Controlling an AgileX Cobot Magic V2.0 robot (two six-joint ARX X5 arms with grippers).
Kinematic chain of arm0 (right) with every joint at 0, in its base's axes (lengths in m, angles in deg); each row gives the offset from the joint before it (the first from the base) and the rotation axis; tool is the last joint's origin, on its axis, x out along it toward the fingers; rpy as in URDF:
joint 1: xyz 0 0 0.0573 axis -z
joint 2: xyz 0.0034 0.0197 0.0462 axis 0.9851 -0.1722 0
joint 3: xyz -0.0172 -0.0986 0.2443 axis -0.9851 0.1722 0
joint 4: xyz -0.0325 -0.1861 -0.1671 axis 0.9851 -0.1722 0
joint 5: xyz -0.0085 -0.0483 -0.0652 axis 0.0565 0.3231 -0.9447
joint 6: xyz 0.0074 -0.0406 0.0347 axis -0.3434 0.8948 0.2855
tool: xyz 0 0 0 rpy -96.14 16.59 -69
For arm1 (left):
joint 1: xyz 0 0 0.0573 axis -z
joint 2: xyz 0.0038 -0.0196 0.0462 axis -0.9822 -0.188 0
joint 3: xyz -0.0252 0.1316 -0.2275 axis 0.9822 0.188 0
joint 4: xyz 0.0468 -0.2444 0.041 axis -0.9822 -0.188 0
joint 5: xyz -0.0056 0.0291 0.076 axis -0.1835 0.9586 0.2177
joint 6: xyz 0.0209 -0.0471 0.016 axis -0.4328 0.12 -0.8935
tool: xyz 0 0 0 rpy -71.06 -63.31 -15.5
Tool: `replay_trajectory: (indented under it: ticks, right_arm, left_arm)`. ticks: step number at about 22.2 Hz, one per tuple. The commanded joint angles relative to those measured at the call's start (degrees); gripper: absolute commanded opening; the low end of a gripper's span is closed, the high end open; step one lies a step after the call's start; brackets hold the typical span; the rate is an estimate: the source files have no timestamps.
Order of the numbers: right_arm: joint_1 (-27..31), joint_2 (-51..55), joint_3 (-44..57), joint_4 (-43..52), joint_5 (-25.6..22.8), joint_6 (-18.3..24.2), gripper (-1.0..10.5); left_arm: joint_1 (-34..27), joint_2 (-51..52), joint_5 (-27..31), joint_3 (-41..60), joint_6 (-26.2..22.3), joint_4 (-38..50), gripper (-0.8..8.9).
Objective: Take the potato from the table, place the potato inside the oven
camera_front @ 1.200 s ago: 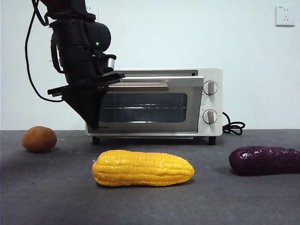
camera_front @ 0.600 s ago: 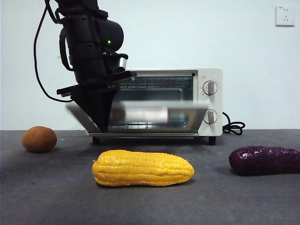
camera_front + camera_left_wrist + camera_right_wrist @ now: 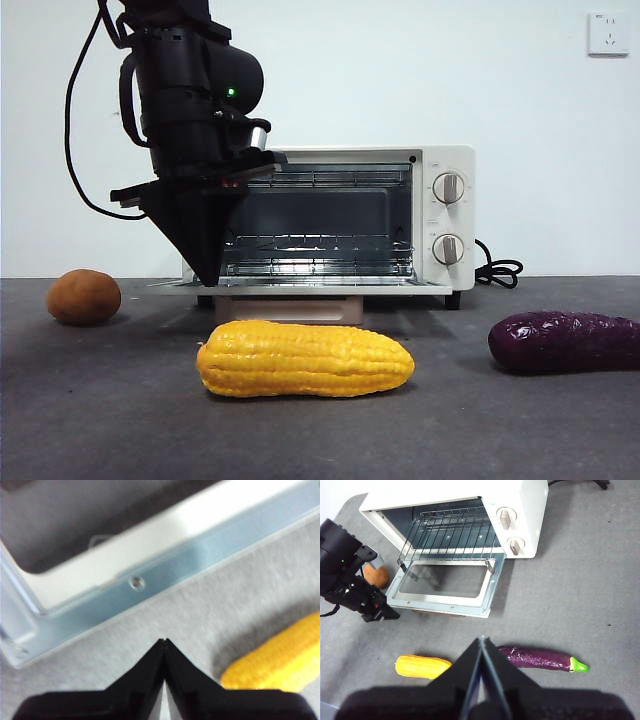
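Brown-orange and matte, the small rounded potato (image 3: 84, 296) lies on the dark grey speckled table (image 3: 110, 410), off to the side of the left gripper (image 3: 205, 275), whose black jaws are pressed together with nothing between them just above the flat-open glass door (image 3: 300, 285) of the cream-white boxy toaster oven (image 3: 440, 215). The long yellow corn cob (image 3: 305, 358) lies just in front of those jaws. The right gripper (image 3: 481, 641) hangs high over the table, jaws closed and empty, the dark purple oblong eggplant (image 3: 540, 658) far below its tips and the potato well apart from them beyond the door's far corner.

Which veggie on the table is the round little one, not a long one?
The potato. It is a short brown lump, while the yellow corn and the purple eggplant are both long.
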Motion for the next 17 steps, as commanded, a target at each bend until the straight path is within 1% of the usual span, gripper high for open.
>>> replay_trajectory:
  ticks: [1, 2, 3, 4, 5, 6, 8, 10, 12, 14, 17]
  right_arm:
    - [-0.04, -0.85, -0.15, 0.39, 1.64, -0.04, 0.0]
    - [-0.04, -1.38, -0.15, 0.44, 3.61, -0.04, 0.0]
    - [-0.07, -2.16, -0.15, 0.63, 6.67, -0.17, 0.0]
    - [-0.09, -2.89, -0.15, 1.20, 8.92, -1.07, 0.0]
    - [-0.31, -3.58, -0.15, 2.45, 10.38, -2.80, 0.0]
    - [-1.14, -4.15, -0.15, 4.17, 10.75, -4.35, 0.0]
    - [-4.42, -5.03, -0.15, 9.07, 10.69, -7.37, 0.0]
    - [-9.25, -6.03, -0.15, 15.28, 10.62, -10.67, 0.0]
    - [-15.39, -7.96, -0.20, 22.36, 10.34, -14.29, 0.1]
    - [-22.40, -11.72, -1.01, 28.17, 8.17, -18.10, 0.8]
    - [-27.96, -17.27, -4.02, 29.46, 6.10, -18.27, 1.1]
  left_arm:
    - [0.79, 3.43, -0.04, 0.57, -0.28, -0.55, -0.06]
    - [0.94, 5.40, -0.07, 0.57, -0.28, -0.68, -0.06]
    - [1.11, 8.24, -0.04, 0.57, -0.28, -0.74, -0.06]
    - [1.09, 10.97, -0.02, 0.57, -0.28, -0.76, -0.06]
    - [1.09, 14.14, 0.00, 0.57, -0.26, -0.59, -0.06]
    - [1.09, 17.49, 0.00, 0.57, -0.26, -0.55, -0.06]
    - [0.76, 24.39, 0.63, 0.57, -0.24, -0.63, -0.06]
    - [0.44, 30.99, 3.17, 0.57, -0.22, -1.46, -0.06]
    - [0.35, 36.87, 5.79, 0.57, -0.22, -3.69, -0.06]
    - [0.33, 42.36, 8.74, 0.57, -0.22, -6.34, -0.06]
    - [0.33, 47.21, 10.95, 0.57, -0.07, -8.59, -0.06]
